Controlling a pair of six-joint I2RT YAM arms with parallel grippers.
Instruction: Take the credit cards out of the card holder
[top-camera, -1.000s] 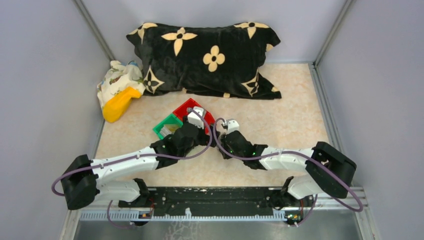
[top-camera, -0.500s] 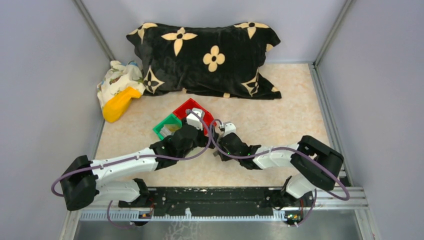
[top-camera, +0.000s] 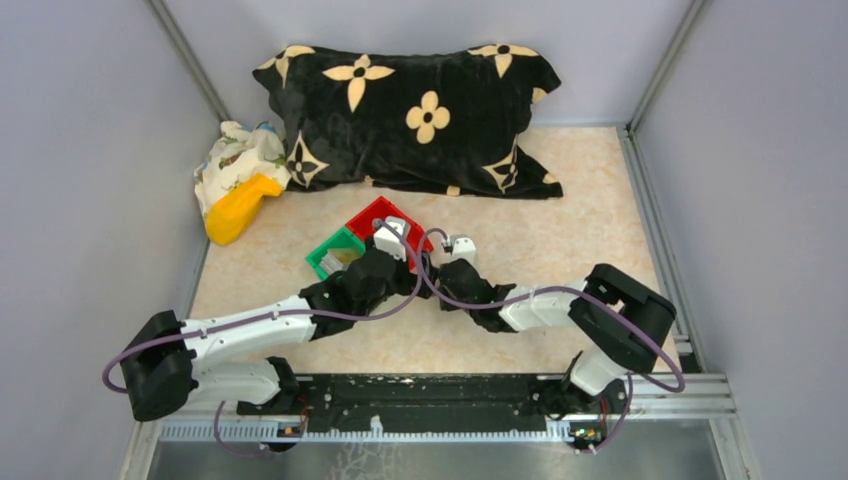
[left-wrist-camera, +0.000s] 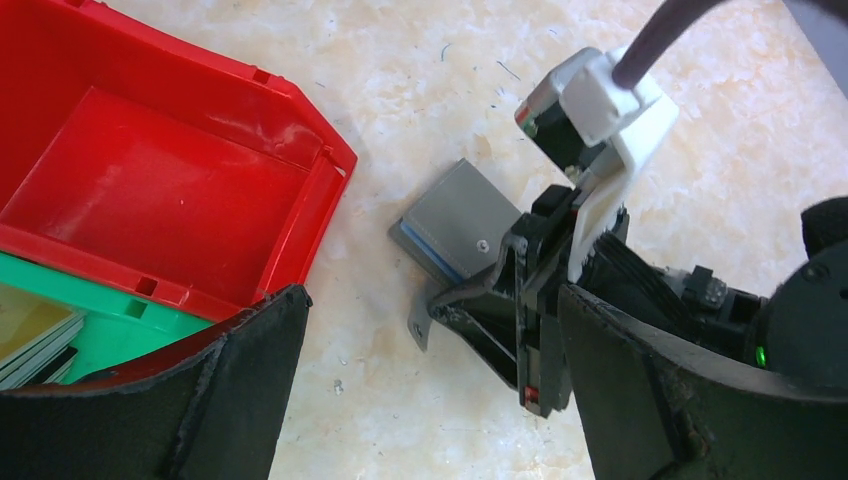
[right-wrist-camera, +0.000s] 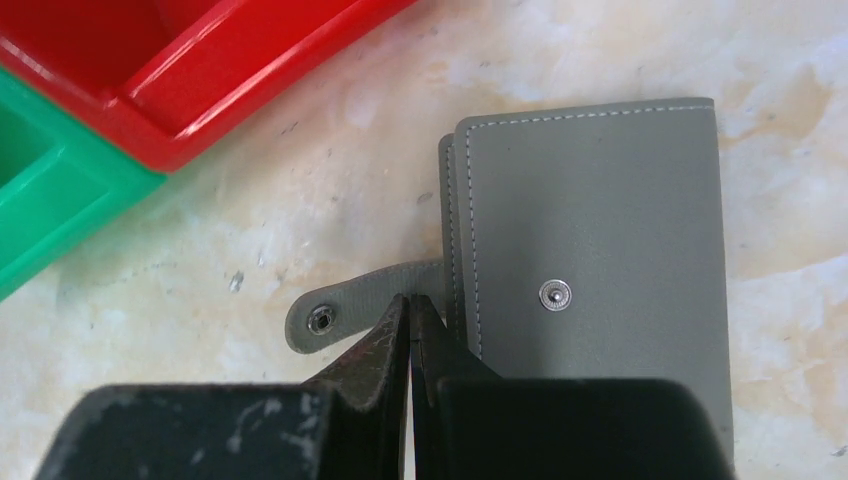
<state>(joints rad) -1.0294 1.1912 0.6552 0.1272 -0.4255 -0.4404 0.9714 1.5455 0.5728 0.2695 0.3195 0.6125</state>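
The right end effector (right-wrist-camera: 410, 305), fingers pressed together, is touching the unsnapped strap (right-wrist-camera: 335, 312) of the flat grey stitched card holder (right-wrist-camera: 590, 250), seemingly to open it. The left end effector (left-wrist-camera: 430, 300) is hovering, fingers apart.

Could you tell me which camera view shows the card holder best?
Right wrist view: the card holder is large in the frame, stitching and snap clear. Left wrist shows it small, partly behind the right gripper; from the top, arms hide it.

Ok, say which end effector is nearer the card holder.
Right. The right end effector touches the strap of the card holder; the left end effector hovers open, short of it.
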